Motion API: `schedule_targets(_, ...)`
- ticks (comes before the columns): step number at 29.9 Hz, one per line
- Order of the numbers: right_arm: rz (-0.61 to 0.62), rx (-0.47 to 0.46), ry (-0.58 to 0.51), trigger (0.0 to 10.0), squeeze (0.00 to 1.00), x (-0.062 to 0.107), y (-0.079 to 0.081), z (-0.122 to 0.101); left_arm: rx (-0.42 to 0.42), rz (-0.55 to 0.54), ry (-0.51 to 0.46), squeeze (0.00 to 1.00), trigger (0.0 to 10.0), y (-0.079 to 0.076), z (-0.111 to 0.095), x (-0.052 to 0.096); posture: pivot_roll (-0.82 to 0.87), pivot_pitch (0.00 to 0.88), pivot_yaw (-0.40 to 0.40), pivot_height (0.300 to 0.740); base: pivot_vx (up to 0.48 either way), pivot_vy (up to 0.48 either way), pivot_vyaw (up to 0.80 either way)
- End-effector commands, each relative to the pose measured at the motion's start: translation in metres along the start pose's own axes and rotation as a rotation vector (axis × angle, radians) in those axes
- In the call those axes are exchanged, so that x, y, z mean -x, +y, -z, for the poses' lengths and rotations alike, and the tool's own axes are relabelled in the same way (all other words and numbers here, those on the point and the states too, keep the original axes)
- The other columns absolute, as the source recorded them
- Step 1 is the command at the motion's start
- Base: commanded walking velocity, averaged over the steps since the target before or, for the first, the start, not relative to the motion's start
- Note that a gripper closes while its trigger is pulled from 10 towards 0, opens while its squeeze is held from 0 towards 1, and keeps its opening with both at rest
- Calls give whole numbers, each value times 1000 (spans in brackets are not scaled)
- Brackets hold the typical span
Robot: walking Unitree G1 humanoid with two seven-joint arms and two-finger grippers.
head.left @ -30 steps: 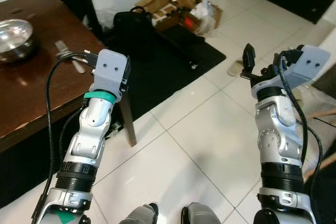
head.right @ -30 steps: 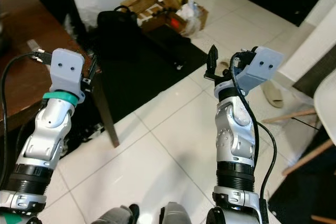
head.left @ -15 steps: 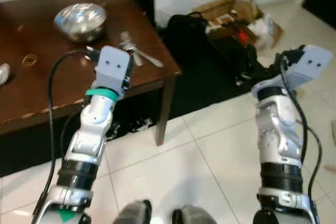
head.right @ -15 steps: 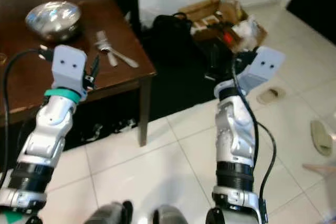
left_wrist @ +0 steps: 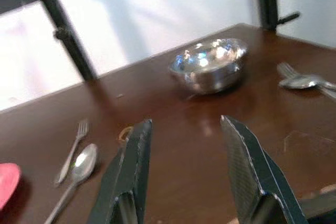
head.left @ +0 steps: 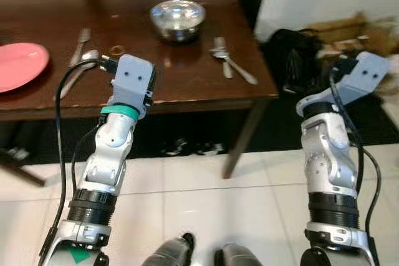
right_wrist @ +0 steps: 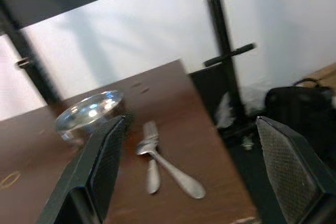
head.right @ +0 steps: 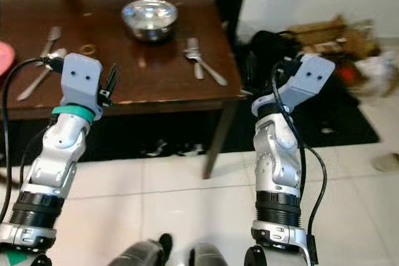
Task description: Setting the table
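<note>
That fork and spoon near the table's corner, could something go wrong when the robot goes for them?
Possibly. The fork and spoon lie overlapped close to the table edge, so a nudge from the open right gripper might slide them off. The steel bowl sits just beside them and could get bumped by a reaching arm.

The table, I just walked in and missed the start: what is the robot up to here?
The robot stands facing the brown table with both arms raised and nothing held. Its left hand is open above the near edge; its right hand is open off the table's right end. On the table lie a steel bowl, a fork and spoon pair, another pair and a pink plate.
</note>
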State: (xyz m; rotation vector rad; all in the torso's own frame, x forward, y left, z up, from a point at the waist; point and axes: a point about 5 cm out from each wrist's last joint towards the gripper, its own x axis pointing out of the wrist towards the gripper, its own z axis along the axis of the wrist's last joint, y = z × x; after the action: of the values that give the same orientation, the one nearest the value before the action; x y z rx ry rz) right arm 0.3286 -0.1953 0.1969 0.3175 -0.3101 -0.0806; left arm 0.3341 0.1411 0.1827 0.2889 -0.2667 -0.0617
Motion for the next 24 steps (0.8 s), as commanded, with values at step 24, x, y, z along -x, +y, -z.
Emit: schedule_targets(24, -2, -3, -15, 10000, 0, 1, 1, -1, -11, 13, -14, 0, 10000, -10, -4, -9, -45, 0, 21, 740, 480, 0, 0)
